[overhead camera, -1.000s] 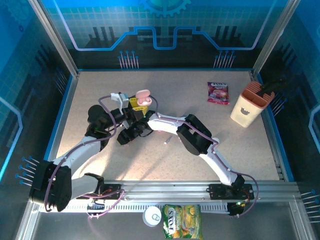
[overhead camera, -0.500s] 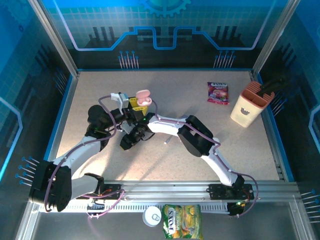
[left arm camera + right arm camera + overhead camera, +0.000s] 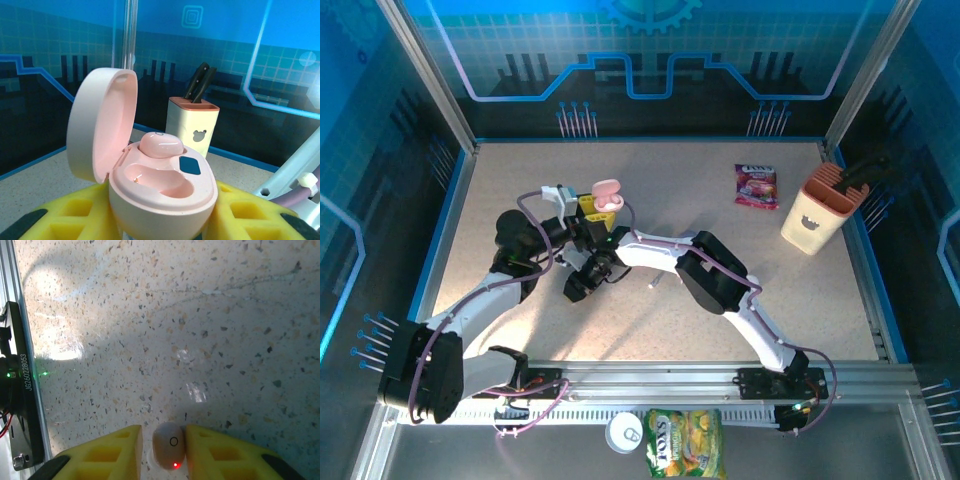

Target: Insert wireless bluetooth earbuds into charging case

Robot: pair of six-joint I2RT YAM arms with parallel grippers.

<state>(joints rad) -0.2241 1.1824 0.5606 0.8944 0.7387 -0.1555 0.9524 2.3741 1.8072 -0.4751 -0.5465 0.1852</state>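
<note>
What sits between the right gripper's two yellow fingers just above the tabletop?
In the right wrist view, a small pale earbud sits between the right gripper's yellow fingers, which are still closing on it over the speckled table.

A speckled table [image 3: 570, 320] carries a purple snack packet [image 3: 757, 186] near its far right corner — beside it stands a cream knife block [image 3: 822, 212], dark handles upright. Below the rail lie a green-yellow candy bag [image 3: 684, 443] and a tin can [image 3: 623, 432].

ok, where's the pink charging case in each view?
Top external: open pink charging case left of centre, at the left pincer.
Left wrist: fills the lower middle, lid up, one earbud seated, between yellow fingers.
Right wrist: not in it.
Shared landmark: the knife block, also behind the case.
</note>
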